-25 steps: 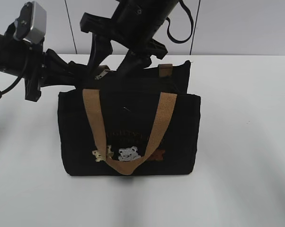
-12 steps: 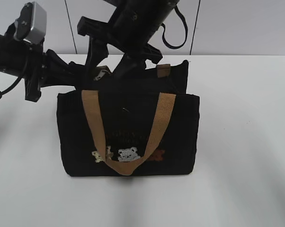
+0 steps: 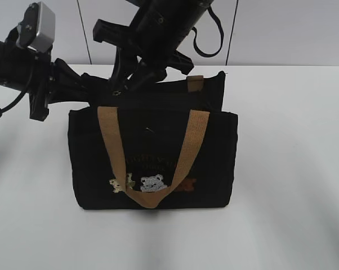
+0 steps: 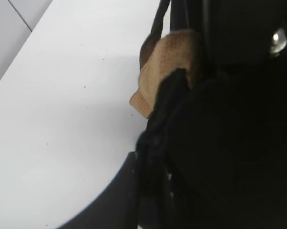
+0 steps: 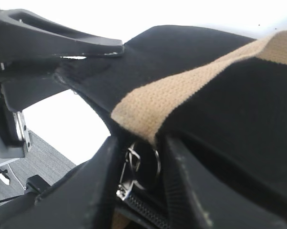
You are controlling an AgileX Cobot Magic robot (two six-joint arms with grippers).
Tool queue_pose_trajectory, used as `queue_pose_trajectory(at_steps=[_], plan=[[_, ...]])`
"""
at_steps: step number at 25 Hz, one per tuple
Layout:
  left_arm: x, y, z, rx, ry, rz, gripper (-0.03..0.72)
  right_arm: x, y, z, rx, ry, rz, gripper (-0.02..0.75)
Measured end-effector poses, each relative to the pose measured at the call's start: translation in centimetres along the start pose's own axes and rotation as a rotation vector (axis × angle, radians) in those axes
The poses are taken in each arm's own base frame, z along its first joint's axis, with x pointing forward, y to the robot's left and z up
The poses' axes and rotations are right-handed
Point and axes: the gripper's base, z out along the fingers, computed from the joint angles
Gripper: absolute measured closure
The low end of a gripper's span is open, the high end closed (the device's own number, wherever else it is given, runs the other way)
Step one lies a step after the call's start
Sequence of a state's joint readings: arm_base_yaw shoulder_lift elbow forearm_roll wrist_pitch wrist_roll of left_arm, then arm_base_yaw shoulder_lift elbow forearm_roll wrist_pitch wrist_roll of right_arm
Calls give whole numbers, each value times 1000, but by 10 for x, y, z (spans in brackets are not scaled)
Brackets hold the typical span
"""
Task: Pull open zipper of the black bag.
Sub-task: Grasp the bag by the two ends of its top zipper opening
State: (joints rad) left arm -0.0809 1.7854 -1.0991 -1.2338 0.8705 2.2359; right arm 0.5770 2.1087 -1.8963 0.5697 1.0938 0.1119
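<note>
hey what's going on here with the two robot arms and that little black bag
Two robot arms are working on a black bag standing on a white table. The left pincer is shut on the bag's top edge at its left end, holding it. The right pincer has come down onto the top of the bag, and its fingers are closing around the silvery pull tab of the zipper. Whether the tab is firmly pinched yet is not clear. No opening shows along the zipper so far.
</note>
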Motion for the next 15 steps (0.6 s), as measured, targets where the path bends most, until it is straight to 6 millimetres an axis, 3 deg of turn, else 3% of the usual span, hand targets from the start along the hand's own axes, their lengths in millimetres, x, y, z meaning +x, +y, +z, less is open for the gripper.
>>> queue_pose_trajectory(at_steps=[3,10,15], plan=[[0,0,0,0,0,0,643,0,0,0,-1,-2,-6,549],[0,0,0,0,-3,-2,643,0,3,-8,12,-26,-50,586],[0,0,0,0,-5,-3,643,0,5,-13,21,-40,-84,719]])
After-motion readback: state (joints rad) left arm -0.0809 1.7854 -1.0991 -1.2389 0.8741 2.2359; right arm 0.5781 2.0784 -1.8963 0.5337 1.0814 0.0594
